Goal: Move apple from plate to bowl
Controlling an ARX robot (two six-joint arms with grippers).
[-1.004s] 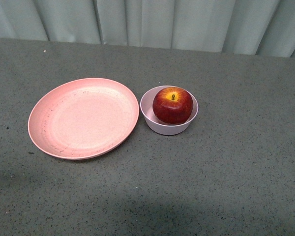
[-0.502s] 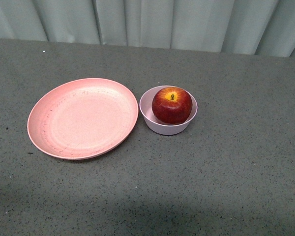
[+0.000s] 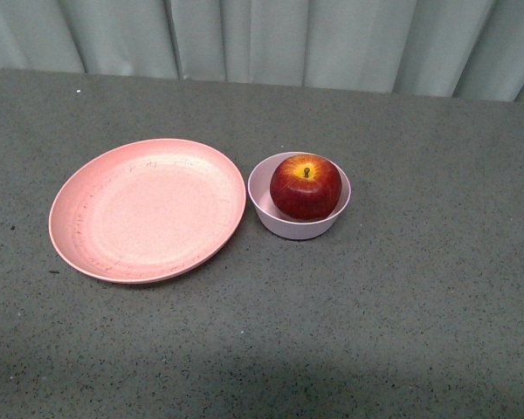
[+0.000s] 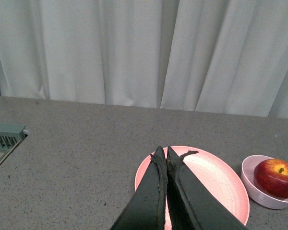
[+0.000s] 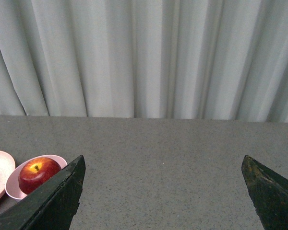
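The dark red apple (image 3: pixel 306 186) sits stem-up inside the small pale pink bowl (image 3: pixel 264 209), just right of the wide salmon-pink plate (image 3: pixel 147 209), whose surface holds nothing. Neither arm shows in the front view. In the left wrist view my left gripper (image 4: pixel 162 151) is shut with nothing in it, held back above the plate (image 4: pixel 216 177), with the bowl (image 4: pixel 252 184) and apple (image 4: pixel 277 178) off to one side. My right gripper (image 5: pixel 163 160) stands wide open over bare tabletop, well apart from the apple (image 5: pixel 38 174) in the bowl (image 5: pixel 12 184).
A grey speckled tabletop (image 3: pixel 402 305) runs back to a pale curtain (image 3: pixel 262 39). A grey-green slotted piece (image 4: pixel 5 136) lies at the table's edge in the left wrist view.
The front view shifted very slightly; the apple, bowl and plate keep their places relative to each other.
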